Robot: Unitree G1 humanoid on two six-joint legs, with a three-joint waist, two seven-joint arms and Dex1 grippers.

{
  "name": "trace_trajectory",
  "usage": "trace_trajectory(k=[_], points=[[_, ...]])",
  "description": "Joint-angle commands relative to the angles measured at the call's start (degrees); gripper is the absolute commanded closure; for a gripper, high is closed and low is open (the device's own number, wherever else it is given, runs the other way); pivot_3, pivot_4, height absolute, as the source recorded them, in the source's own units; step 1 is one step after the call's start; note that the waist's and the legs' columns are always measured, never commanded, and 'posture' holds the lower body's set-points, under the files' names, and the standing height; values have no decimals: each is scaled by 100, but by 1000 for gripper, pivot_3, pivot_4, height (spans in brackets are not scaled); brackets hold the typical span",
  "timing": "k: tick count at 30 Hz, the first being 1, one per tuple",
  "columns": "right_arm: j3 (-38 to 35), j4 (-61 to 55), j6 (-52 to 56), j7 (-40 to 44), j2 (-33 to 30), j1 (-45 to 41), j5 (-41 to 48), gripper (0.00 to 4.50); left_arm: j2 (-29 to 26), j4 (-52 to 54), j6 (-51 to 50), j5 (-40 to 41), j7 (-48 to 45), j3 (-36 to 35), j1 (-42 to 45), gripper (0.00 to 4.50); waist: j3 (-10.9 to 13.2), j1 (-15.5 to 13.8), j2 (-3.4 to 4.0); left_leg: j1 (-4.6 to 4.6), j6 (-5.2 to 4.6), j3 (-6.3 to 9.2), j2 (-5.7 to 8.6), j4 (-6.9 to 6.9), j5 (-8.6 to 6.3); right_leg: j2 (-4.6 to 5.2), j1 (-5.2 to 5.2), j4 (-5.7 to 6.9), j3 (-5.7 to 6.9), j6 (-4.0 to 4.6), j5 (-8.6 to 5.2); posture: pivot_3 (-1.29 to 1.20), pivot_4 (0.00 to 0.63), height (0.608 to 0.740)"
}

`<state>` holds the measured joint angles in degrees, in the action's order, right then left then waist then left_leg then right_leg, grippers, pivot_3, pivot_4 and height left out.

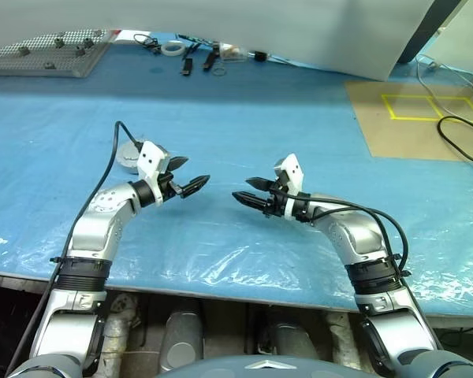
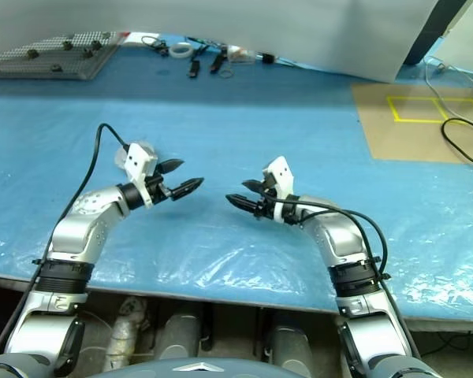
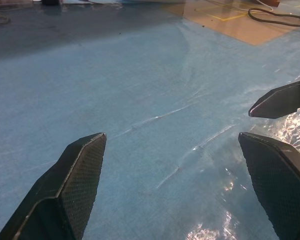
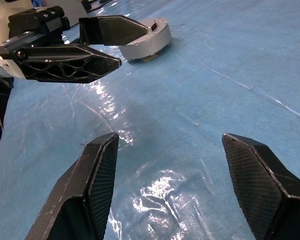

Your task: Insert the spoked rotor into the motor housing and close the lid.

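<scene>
Motor housing [image 4: 149,42], a squat round pale metal piece, sat on the blue plastic-covered surface [image 1: 299,142] just behind the left gripper [image 1: 191,179], partly hidden by that wrist in the head views, and whether the lid was on it I could not tell. Both grippers hovered above the surface, tips pointed toward each other and near but apart, the left gripper's jaws spread wide with nothing between them. The right gripper [image 1: 247,191] likewise had its jaws released and empty.
</scene>
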<state>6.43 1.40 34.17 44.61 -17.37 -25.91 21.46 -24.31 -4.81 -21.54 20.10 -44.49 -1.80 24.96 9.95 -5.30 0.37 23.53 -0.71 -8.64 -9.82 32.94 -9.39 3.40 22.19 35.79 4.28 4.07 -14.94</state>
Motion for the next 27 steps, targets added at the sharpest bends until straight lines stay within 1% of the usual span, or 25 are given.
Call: trace_trajectory(k=[1,17,27], points=[[-38,-71,-177,27,-2,-52,9,1062,2,67,107,17,-25,-21,146,25,0,0,0,0,0,0,0,0,0,0,0,0,0,0,0,0,150,740],[-23,14,-222,98,-56,-115,-10,1062,107,48,133,-3,31,-16,136,25,0,0,0,0,-1,0,0,1,0,0,0,0,0,0,0,0,150,740],[-54,-645,375,-141,-67,-175,149,1062,123,17,160,-11,-13,-3,140,25,0,-1,0,0,-1,0,0,0,0,0,0,0,0,0,0,0,150,740]])
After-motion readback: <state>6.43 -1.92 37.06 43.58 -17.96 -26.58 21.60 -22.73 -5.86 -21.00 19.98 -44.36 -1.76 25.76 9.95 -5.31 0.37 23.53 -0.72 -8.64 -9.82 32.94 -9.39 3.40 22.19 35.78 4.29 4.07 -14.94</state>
